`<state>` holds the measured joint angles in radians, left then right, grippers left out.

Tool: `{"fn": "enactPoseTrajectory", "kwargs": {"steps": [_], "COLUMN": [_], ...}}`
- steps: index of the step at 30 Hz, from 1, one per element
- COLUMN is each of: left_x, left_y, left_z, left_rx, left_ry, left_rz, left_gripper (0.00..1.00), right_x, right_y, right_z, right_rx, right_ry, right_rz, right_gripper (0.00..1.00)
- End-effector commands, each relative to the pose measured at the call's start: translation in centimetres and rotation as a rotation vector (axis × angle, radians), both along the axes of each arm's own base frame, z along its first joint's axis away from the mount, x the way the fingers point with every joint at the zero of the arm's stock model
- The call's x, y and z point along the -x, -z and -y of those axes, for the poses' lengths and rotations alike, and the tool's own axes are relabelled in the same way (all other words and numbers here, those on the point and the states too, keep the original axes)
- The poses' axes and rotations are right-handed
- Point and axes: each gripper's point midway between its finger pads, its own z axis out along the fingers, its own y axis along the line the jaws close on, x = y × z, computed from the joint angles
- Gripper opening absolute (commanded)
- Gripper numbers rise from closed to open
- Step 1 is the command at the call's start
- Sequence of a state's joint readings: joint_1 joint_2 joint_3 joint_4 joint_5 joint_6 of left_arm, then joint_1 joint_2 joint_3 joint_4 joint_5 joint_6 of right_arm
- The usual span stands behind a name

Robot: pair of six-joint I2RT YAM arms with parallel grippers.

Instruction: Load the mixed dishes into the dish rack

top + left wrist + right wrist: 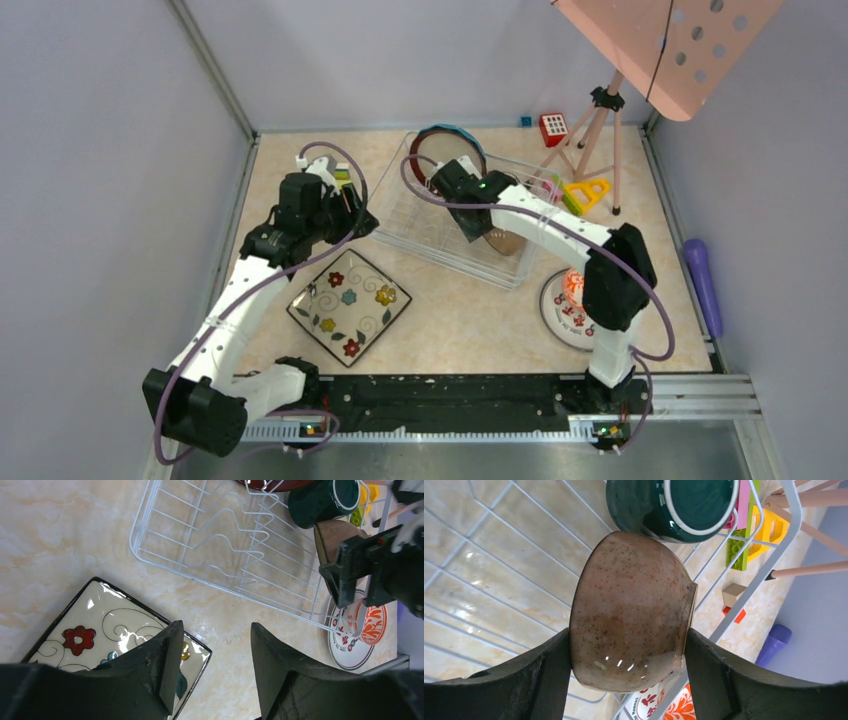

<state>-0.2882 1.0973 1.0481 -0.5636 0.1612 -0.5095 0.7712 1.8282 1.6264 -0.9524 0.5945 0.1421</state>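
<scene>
My right gripper (628, 640) is shut on the tan bowl (631, 610), holding it on its side inside the white wire dish rack (430, 225), next to the teal mug (674, 502). In the top view this gripper (487, 232) is over the rack's right half. My left gripper (215, 645) is open and empty, hovering over the table between the rack (225, 545) and the square floral plate (100, 625). The white red-marked plate (560, 312) lies right of the rack with the red-white bowl (572, 287) on it. Plates (447, 148) stand upright at the rack's far end.
A pink perforated stand on a tripod (600, 110) rises behind the rack. Toy blocks (585, 192) lie at its foot. A purple cylinder (703, 280) lies along the right wall. Walls close in the table on the left, back and right.
</scene>
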Motion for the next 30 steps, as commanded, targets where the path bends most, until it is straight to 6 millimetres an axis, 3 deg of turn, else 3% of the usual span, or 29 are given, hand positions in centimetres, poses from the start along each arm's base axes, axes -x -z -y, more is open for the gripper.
{"fn": "enactPoseTrajectory", "kwargs": {"steps": [1,4,6,8,15,19,24,26,30], "left_x": [-0.5,-0.4,-0.4,-0.3,-0.3,-0.3,-0.2,-0.2,0.0], "left_y": [-1.8,-1.9,-1.9,-1.9,-1.6,-1.5,-1.3,-1.3,-1.2], "left_z": [-0.5,-0.6,-0.7,-0.7,-0.6,-0.7,-0.8,-0.8,-0.7], "left_rx": [-0.006,-0.007,-0.009,-0.007,-0.005,-0.008,-0.011,-0.011,-0.007], "left_ry": [-0.014,-0.015,-0.017,-0.014,-0.009,-0.011,-0.012,-0.012,-0.007], "left_rz": [0.052,0.055,0.055,0.055,0.047,0.043,0.04,0.04,0.039], "left_gripper": [0.57,0.57,0.57,0.57,0.57,0.57,0.57,0.57,0.57], "right_x": [-2.1,-1.8,-1.4,-1.1,0.2,0.7,0.9,0.9,0.8], "right_y": [-1.5,-0.2,1.0,1.8,3.7,4.7,4.2,3.7,3.7], "right_z": [0.0,0.0,-0.4,-1.0,-2.8,-3.2,-3.8,-3.9,-2.4], "right_rx": [0.114,0.177,0.171,0.149,0.049,0.04,-0.013,-0.039,0.02], "right_ry": [0.055,0.059,0.041,0.023,-0.029,-0.049,-0.063,-0.066,-0.029], "right_rz": [0.141,0.137,0.104,0.081,-0.002,-0.052,-0.052,-0.043,-0.022], "right_gripper": [0.04,0.11,0.36,0.54,0.97,0.99,0.99,0.96,0.86]}}
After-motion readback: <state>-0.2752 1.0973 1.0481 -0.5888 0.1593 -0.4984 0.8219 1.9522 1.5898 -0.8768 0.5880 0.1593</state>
